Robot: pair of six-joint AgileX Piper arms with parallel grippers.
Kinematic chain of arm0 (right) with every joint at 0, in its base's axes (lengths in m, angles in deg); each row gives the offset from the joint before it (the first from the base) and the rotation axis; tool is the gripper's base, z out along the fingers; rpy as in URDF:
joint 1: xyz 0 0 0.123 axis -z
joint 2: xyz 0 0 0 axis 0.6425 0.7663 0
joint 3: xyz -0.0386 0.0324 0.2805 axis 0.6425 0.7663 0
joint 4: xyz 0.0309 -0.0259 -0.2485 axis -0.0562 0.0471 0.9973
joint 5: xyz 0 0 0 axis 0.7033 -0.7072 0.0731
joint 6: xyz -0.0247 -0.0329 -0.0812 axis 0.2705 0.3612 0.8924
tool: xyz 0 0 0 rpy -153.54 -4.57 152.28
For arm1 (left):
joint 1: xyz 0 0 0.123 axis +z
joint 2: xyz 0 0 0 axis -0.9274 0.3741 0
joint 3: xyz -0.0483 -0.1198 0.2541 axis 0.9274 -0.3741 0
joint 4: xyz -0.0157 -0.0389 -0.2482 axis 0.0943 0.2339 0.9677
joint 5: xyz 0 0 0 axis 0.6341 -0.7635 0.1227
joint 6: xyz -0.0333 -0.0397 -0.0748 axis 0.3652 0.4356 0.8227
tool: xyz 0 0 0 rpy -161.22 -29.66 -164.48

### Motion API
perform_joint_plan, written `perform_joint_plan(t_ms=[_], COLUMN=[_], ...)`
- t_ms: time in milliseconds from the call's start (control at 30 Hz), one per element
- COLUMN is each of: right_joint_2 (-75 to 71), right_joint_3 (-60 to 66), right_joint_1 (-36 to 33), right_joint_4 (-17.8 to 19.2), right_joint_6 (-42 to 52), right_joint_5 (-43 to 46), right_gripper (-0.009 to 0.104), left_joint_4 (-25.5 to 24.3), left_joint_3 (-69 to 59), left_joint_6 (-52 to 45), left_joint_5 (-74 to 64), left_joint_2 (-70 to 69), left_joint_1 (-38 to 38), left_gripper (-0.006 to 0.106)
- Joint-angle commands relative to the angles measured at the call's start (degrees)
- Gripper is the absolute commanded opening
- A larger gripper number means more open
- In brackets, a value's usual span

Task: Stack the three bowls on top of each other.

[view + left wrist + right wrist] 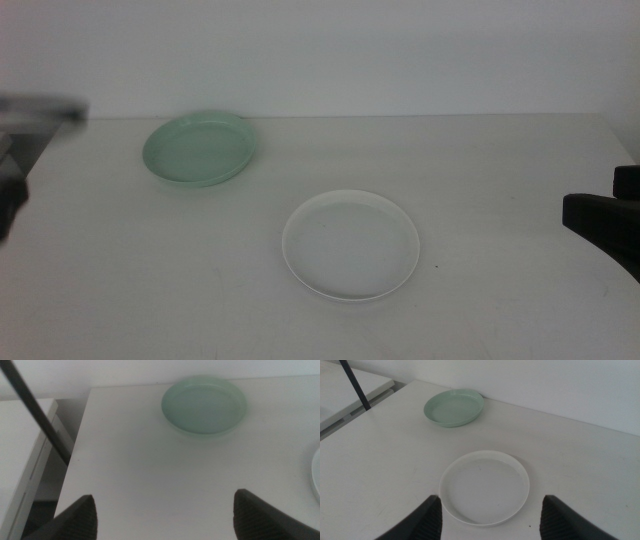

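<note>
A mint green bowl (200,148) (204,406) (453,407) rests at the back left of the table. A white bowl (350,245) (485,486) lies near the middle, closer to the front; the left wrist view catches only its rim (316,475). My left gripper (8,200) (165,505) is moving at the left edge, open and holding nothing, short of the green bowl. At the right edge, my right gripper (600,215) (491,505) is open too, its jaws set wide well to the right of the white bowl, not touching it.
The white table (480,160) ends at a pale wall behind. Off its left edge stand a lower white surface (20,450) and a dark slanted rod (35,410). A blurred dark shape (40,108) shows at the upper left of the middle view.
</note>
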Motion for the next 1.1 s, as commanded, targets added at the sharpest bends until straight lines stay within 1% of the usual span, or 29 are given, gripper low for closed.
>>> perform_joint_plan(t_ms=[0,333,533,600,667,800,867,900,967,1000,1067], right_joint_2=[-0.06,-0.06,-0.06,-0.06,-0.06,-0.06,-0.06,-0.06,-0.06,-0.06,-0.06], right_joint_3=[-1.38,-1.38,-1.38,-1.38,-1.38,-1.38,-1.38,-1.38,-1.38,-1.38,-1.38], right_joint_1=[0.03,0.03,0.03,0.03,0.03,0.03,0.03,0.03,0.03,0.03,0.03], right_joint_4=[-0.67,-0.67,-0.67,-0.68,-0.68,-0.68,-0.68,-0.68,-0.68,-0.68,-0.68], right_joint_6=[0.40,0.40,0.40,0.40,0.40,0.40,0.40,0.40,0.40,0.40,0.40], right_joint_5=[3.42,3.42,3.42,3.48,3.48,3.48,3.48,3.48,3.36,3.47,3.48], right_gripper=[0.050,0.050,0.050,0.050,0.050,0.050,0.050,0.050,0.050,0.050,0.050], left_joint_4=[-0.19,1.28,1.37,2.87,4.79,7.29,8.72,10.34,14.14,14.65,13.59], left_joint_3=[8.60,40.69,55.20,60.12,66.21,83.46,92.65,96.98,101.60,103.14,104.97], left_joint_6=[0.65,0.77,1.06,3.09,2.68,-2.32,-1.88,-1.73,1.37,2.63,2.85], left_joint_5=[-0.98,-19.99,-20.90,-21.75,-24.64,-36.40,-42.49,-42.53,-42.39,-42.30,-42.30], left_joint_2=[7.73,40.22,59.71,66.10,72.90,85.96,91.98,94.80,97.53,98.23,98.99], left_joint_1=[-0.35,-0.35,-0.35,-0.35,-0.35,-0.15,0.25,0.62,1.05,1.34,1.94], left_gripper=[0.104,0.104,0.104,0.104,0.104,0.104,0.104,0.104,0.104,0.104,0.104])
